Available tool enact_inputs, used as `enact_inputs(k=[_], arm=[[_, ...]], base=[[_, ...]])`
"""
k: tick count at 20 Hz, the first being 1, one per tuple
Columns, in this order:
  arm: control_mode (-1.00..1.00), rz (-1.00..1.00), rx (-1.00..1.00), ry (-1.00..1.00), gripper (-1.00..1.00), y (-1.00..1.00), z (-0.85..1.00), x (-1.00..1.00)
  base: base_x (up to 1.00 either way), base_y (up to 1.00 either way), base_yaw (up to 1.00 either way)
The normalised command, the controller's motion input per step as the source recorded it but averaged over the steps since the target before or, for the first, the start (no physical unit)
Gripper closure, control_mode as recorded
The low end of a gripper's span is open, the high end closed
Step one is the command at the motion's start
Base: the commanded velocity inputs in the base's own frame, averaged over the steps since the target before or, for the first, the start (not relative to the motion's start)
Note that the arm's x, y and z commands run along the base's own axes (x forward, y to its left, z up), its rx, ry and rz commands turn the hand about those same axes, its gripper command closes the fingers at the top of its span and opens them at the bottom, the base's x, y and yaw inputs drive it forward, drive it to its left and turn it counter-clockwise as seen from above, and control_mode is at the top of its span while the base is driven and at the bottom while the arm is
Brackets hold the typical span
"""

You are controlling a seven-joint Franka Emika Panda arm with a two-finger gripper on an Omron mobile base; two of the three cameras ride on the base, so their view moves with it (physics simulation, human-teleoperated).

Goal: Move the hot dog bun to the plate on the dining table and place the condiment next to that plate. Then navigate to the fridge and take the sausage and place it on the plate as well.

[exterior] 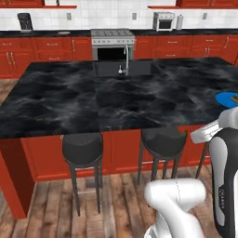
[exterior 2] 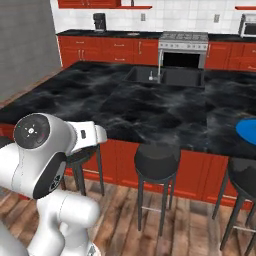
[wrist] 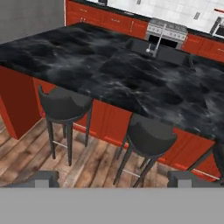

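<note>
Stools (exterior: 82,149) stand along the near side of the dining table (exterior: 107,100), whose black marble top holds a sink (exterior: 122,69) with a faucet (exterior: 126,58) at its far middle. At the table's right edge lies the blue plate (exterior: 228,99), partly cut off in the left base view and showing again in the right base view (exterior 2: 247,131). In the hand view the gripper (wrist: 114,180) hangs before the stools with its fingertips (wrist: 43,179) spread wide, holding nothing. Behind the table, a stove (exterior: 113,42) sits among red cabinets (exterior: 42,49).
</note>
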Motion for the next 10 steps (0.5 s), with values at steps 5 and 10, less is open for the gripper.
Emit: enact_inputs(k=[5,10], arm=[[1.00,0.00,0.00,0.00,-1.00,0.00,0.00,0.00],[1.00,0.00,0.00,0.00,-1.00,0.00,0.00,0.00]], base=[[-0.03,1.00,0.01],[0.00,1.00,0.00]])
